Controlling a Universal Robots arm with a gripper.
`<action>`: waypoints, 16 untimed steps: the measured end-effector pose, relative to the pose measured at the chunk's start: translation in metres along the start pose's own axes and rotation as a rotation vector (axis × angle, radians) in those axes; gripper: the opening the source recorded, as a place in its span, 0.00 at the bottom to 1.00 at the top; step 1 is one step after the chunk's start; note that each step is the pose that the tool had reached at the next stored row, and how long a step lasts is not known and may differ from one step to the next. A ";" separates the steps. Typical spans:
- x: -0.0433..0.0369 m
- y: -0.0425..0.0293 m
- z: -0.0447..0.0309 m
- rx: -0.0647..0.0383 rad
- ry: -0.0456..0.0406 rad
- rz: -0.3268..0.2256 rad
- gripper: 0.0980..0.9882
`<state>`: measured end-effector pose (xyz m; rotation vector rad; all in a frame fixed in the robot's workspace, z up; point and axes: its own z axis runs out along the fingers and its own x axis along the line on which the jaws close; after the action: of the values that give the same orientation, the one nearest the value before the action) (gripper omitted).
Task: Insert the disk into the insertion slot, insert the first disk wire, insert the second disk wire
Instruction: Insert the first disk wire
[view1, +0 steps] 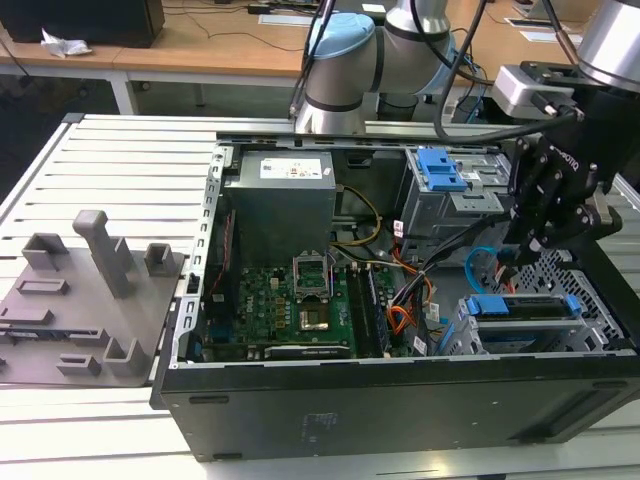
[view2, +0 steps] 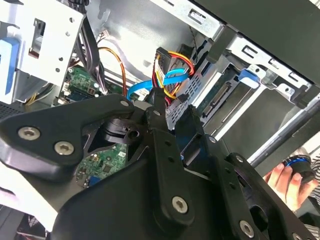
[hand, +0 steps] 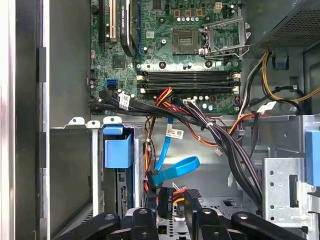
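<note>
Holds the gripper (view1: 505, 262) low inside the open computer case (view1: 400, 400), near the exterior view's right end, close over the disk (view1: 525, 306). Finds that disk, blue carrier and all, lying in the insertion slot (view1: 600, 320). Holds the jaws part open, in the first wrist view, at the black plug of a disk wire (hand: 166, 199) with red, orange and yellow leads. Shows a blue data cable (hand: 175, 167) looping just beside the plug.
</note>
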<state>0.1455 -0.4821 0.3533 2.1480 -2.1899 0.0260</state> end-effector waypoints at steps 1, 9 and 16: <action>-0.0001 -0.0001 0.0017 0.000 -0.0001 0.000 0.30; -0.0002 -0.0001 0.0027 0.000 0.0001 0.000 0.08; -0.0002 -0.0003 0.0030 0.000 0.0000 0.000 0.08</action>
<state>0.1457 -0.4821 0.3503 2.1479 -2.1898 0.0259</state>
